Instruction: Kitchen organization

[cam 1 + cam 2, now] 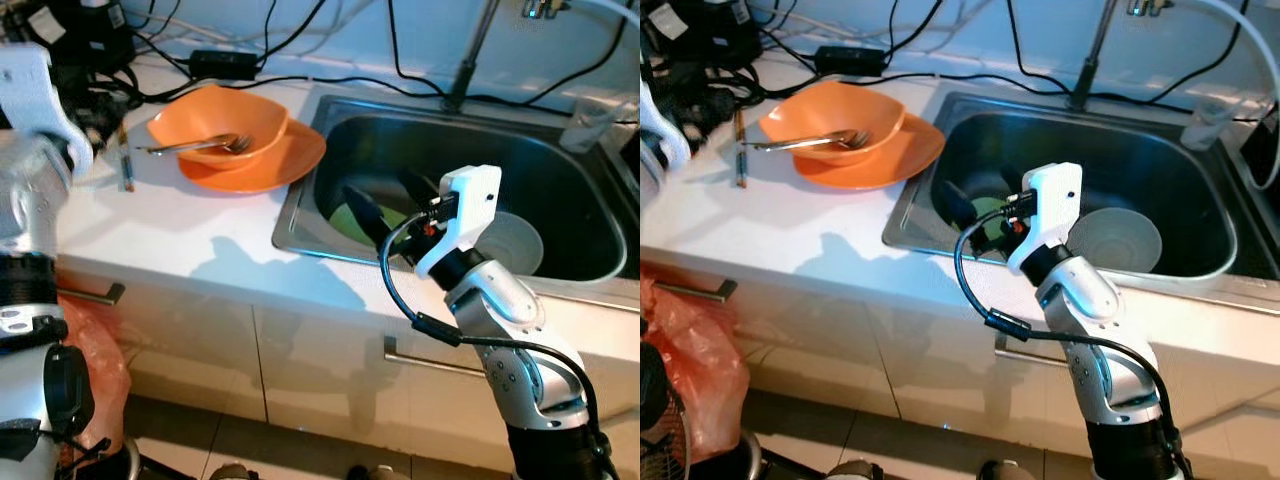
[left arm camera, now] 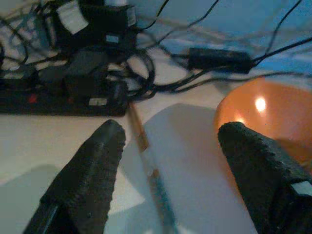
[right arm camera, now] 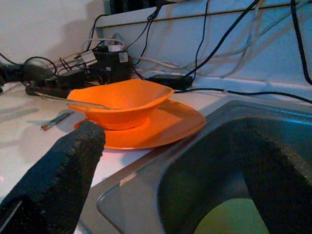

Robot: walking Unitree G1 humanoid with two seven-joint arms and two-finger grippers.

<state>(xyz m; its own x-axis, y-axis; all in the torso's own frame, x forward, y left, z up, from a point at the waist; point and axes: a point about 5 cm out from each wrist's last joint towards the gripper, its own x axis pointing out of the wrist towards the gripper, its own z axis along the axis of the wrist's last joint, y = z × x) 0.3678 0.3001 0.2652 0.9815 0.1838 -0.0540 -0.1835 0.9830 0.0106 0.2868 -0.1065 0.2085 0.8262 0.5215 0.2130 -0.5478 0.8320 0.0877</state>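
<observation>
We find no text, brand, number or sign that can be read. White labels (image 2: 73, 15) sit on the black power adapters (image 2: 95, 22) at the back of the counter (image 1: 180, 240), beyond the left tool (image 2: 170, 141), but their print is too blurred to make out. A pale sticker (image 2: 97, 102) on the power strip (image 2: 58, 100) is equally unreadable. Small tags (image 3: 90, 56) on the cables, seen past the right tool (image 3: 170, 161), show no legible letters.
</observation>
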